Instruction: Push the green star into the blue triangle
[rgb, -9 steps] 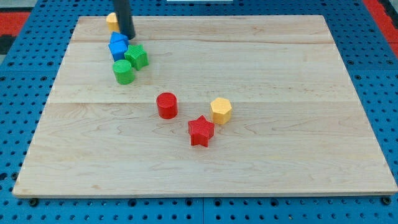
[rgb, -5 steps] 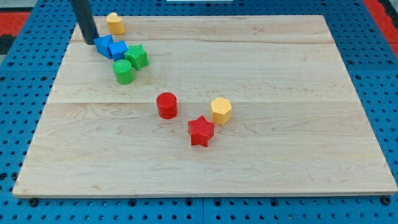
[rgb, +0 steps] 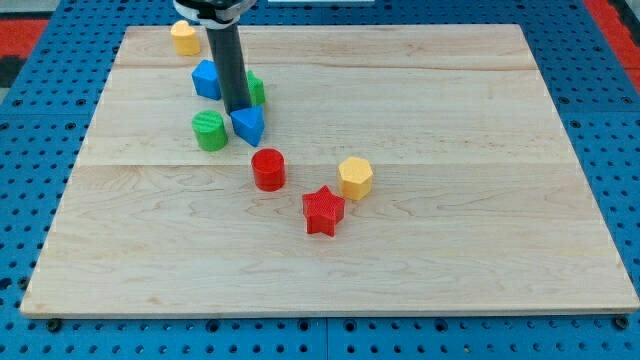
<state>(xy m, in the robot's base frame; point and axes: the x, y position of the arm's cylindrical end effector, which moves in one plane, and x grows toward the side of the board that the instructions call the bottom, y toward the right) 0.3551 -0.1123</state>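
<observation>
My tip stands at the upper left of the board, just above the blue triangle and touching or nearly touching it. The green star is mostly hidden behind the rod, showing only at its right edge. It lies above the blue triangle, a small gap apart. Another blue block sits to the left of the rod. A green cylinder lies left of the blue triangle.
A yellow block sits near the board's top left corner. A red cylinder lies just below the blue triangle. A yellow hexagon and a red star lie further to the lower right.
The rod has swung from the far left to between the blocks. The blue triangle has slid down and right, the green cylinder has shifted down, and the other blue block has moved slightly.
</observation>
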